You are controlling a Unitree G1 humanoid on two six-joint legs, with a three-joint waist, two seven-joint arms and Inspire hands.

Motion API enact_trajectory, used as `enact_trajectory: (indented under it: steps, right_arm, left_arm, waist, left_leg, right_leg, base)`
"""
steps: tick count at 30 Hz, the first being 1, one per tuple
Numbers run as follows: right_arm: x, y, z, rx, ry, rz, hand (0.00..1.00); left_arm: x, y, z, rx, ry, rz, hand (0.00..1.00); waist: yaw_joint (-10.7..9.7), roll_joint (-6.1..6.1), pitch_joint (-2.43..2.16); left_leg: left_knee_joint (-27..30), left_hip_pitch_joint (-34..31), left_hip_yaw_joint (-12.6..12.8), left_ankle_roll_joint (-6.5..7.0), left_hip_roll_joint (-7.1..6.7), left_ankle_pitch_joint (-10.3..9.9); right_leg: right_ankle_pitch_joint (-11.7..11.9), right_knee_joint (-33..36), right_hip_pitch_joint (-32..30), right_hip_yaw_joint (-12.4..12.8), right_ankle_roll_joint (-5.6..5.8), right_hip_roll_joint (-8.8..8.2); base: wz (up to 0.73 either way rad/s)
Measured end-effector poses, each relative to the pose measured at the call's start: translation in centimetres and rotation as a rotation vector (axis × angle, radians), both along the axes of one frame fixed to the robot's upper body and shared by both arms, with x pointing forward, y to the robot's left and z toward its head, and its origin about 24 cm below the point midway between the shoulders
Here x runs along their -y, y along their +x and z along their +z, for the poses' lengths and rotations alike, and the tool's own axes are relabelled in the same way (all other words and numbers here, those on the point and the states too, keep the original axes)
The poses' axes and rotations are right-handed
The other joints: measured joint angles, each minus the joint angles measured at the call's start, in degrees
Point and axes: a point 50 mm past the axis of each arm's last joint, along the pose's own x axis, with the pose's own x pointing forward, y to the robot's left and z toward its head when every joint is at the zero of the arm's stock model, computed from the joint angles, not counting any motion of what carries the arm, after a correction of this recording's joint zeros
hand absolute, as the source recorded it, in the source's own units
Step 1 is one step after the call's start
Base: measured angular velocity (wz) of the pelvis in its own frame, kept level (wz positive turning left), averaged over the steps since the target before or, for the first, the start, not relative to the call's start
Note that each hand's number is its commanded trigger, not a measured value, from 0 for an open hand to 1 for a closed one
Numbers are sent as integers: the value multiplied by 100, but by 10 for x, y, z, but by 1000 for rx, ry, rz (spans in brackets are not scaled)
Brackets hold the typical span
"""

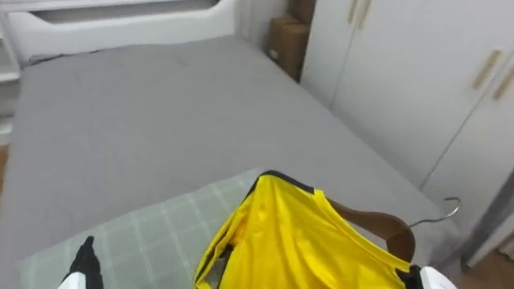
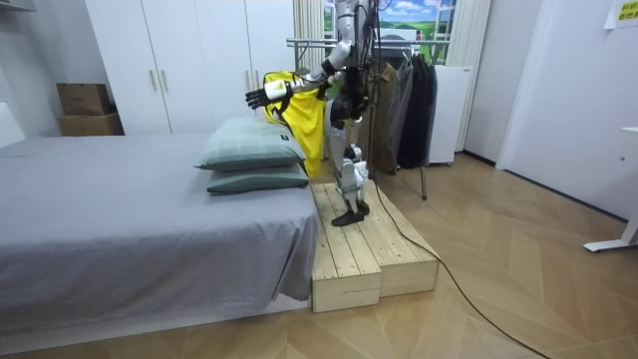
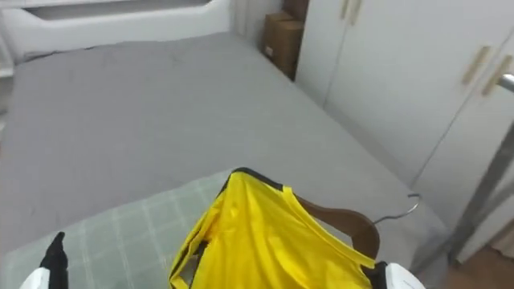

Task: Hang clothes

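Observation:
A yellow shirt (image 1: 289,241) with dark trim hangs on a brown wooden hanger (image 1: 385,227), whose metal hook (image 1: 451,207) points right. It is up in the air over the pillow end of the bed, seen as a yellow drape (image 2: 302,125) in front of the robot. My right hand (image 1: 426,277) shows just its white wrist at the hanger's lower right end. My left hand (image 1: 84,263) is stretched forward at the lower left with straight fingers, holding nothing (image 2: 257,97). The robot stands on a wooden platform (image 2: 369,249) beside the bed.
A grey bed (image 1: 161,112) stretches ahead, with a green checked pillow (image 1: 144,233) under my hands, stacked on a second one (image 2: 257,181). White wardrobes (image 1: 418,72) stand on the right, cardboard boxes (image 1: 287,40) beyond. A clothes rack with dark garments (image 2: 414,95) is behind the robot.

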Motion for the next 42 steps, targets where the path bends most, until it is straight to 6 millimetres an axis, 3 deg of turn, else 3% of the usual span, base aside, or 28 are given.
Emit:
enact_trajectory:
  steps: [1, 3, 5, 6, 8, 11, 12, 13, 14, 15, 16, 17, 19, 20, 21, 22, 23, 24, 26, 28, 33, 42]
  right_arm:
    - [-3, 3, 1, 7, 12, 15, 100]
    - [-5, 6, 2, 12, 7, 34, 100]
    - [-10, 10, 4, 15, 3, 63, 100]
    - [-10, 11, 4, 18, 3, 65, 100]
    - [-12, 18, 9, 34, 8, 76, 100]
    - [-13, 27, 14, 51, 3, 94, 100]
    - [-13, 30, 18, 63, -4, 102, 100]
    - [-14, 35, 22, 73, -10, 121, 100]
    - [-15, 38, 24, 77, -14, 132, 100]
    - [-19, 44, 29, 93, -21, 158, 100]
    - [-21, 47, 33, 113, -19, 169, 100]
    - [-22, 48, 35, 119, -17, 171, 100]
    - [-23, 52, 39, 119, -12, 189, 100]
    - [-23, 53, 40, 120, -18, 197, 100]
    - [-23, 53, 41, 124, -24, 203, 100]
    - [-25, 55, 43, 132, -36, 217, 100]
    - [-27, 55, 44, 132, -42, 226, 100]
    - [-30, 55, 47, 139, -56, 248, 100]
    - [-34, 59, 58, 188, -89, 274, 100]
    - [-38, 61, 69, 233, -127, 300, 100]
    - [-41, 59, 85, 306, -167, 319, 100]
    - [-37, 45, 79, 283, -162, 302, 100]
  left_arm:
    - [0, 6, 3, 17, -13, 7, 0]
    - [6, 11, 3, 28, -30, 5, 0]
    - [9, 9, -3, 5, -43, 12, 0]
    - [10, 9, -3, 7, -43, 9, 0]
    - [9, 16, 2, 28, -31, 7, 0]
    - [11, 16, 0, 13, -15, 2, 0]
    - [13, 14, -1, 5, -14, -5, 0]
    - [14, 10, -4, -11, -10, 4, 0]
    - [14, 7, -6, -21, -9, 10, 0]
    - [14, 0, -10, -43, -12, 24, 0]
    - [15, -4, -13, -54, -17, 28, 0]
    - [16, -4, -13, -55, -20, 28, 0]
    - [23, -7, -17, -65, -44, 32, 0]
    - [27, -7, -17, -62, -50, 29, 0]
    - [29, -7, -17, -58, -50, 26, 0]
    - [31, -5, -16, -47, -47, 22, 0]
    - [31, -5, -16, -44, -45, 21, 0]
    - [32, -2, -14, -33, -43, 17, 0]
    - [35, 8, -9, -1, -39, 4, 0]
    - [36, 10, -8, 4, -40, 3, 0]
    - [36, 11, -7, 7, -39, 1, 0]
    - [33, 1, -14, -21, -36, 4, 0]
  waist:
    - [9, -100, 78]
    - [97, -124, 109]
    - [73, -34, 125]
    - [33, -8, 120]
    - [-101, -7, 117]
    - [-103, 16, 112]
    - [-82, 19, 108]
    - [14, 27, 109]
    - [63, 51, 102]
    - [113, 109, 78]
    - [106, 149, 48]
    - [115, 161, 45]
    - [173, 198, 35]
    - [203, 219, 16]
    - [218, 245, 0]
    - [210, 315, -34]
    - [206, 319, -40]
    - [75, 309, -59]
    - [-37, 282, -45]
    - [-146, 285, -47]
    - [-180, 283, -44]
    - [-240, 201, 5]
  left_leg:
    - [158, -46, 127, -14, 25, -8]
    - [380, -205, 84, -25, 147, -3]
    - [767, -329, -248, -122, 430, 3]
    - [870, -377, -259, -167, 530, -33]
    - [1191, -512, -263, -210, 837, -226]
    - [1455, -538, -250, -278, 1048, -240]
    - [1563, -542, -394, -305, 1096, -232]
    - [1627, -578, -832, -402, 1070, -174]
    - [1648, -599, -1115, -464, 1035, -136]
    - [1668, -651, -1886, -500, 920, -79]
    - [1681, -745, -2706, -453, 764, -28]
    - [1686, -788, -3054, -426, 678, -7]
    - [1295, -815, -4119, -435, 172, -18]
    - [956, -884, -4398, -433, -15, 15]
    - [799, -916, -4489, -467, -45, 84]
    - [511, -1020, -4605, -490, -118, 459]
    - [519, -1040, -4619, -515, -114, 529]
    - [465, -972, -4583, -515, -124, 540]
    - [377, -962, -4428, -487, -154, 524]
    - [270, -873, -4424, -477, -167, 518]
    - [-5, -520, -4301, -446, -172, 497]
    - [-117, -371, -4271, -423, -175, 462]
  right_leg:
    - [-25, -211, 41, 27, 170, -77]
    - [-24, -501, -79, -114, 138, 7]
    - [103, -688, -53, -148, -47, 183]
    - [118, -705, -58, -149, -80, 250]
    - [20, -666, -177, -141, -250, 411]
    - [-53, -630, -274, -24, -378, 553]
    - [-93, -552, -326, 106, -446, 597]
    - [-130, -473, -402, 416, -504, 689]
    - [-132, -467, -420, 560, -523, 748]
    - [-114, -474, -438, 818, -588, 855]
    - [-110, -479, -437, 1084, -618, 950]
    - [-99, -478, -445, 1211, -638, 987]
    - [-46, -488, -484, 1777, -649, 1040]
    - [-10, -481, -553, 2056, -643, 1068]
    - [15, -481, -584, 2143, -645, 1087]
    - [45, -473, -665, 2311, -648, 1169]
    - [52, -468, -679, 2426, -639, 1201]
    - [71, -494, -704, 2517, -608, 1224]
    - [161, -609, -763, 2685, -556, 1288]
    - [198, -711, -709, 2726, -530, 1305]
    - [219, -944, -488, 2882, -488, 1369]
    - [239, -1098, -383, 3117, -447, 1452]
  base:
    - [-130]
    - [-116]
    - [-96]
    - [-37]
    - [-11]
    - [-26]
    - [-67]
    - [-85]
    - [-117]
    - [-117]
    - [-112]
    - [-105]
    - [-134]
    - [-131]
    - [-129]
    - [-95]
    - [-87]
    - [-53]
    - [-41]
    - [-21]
    - [-18]
    - [-13]
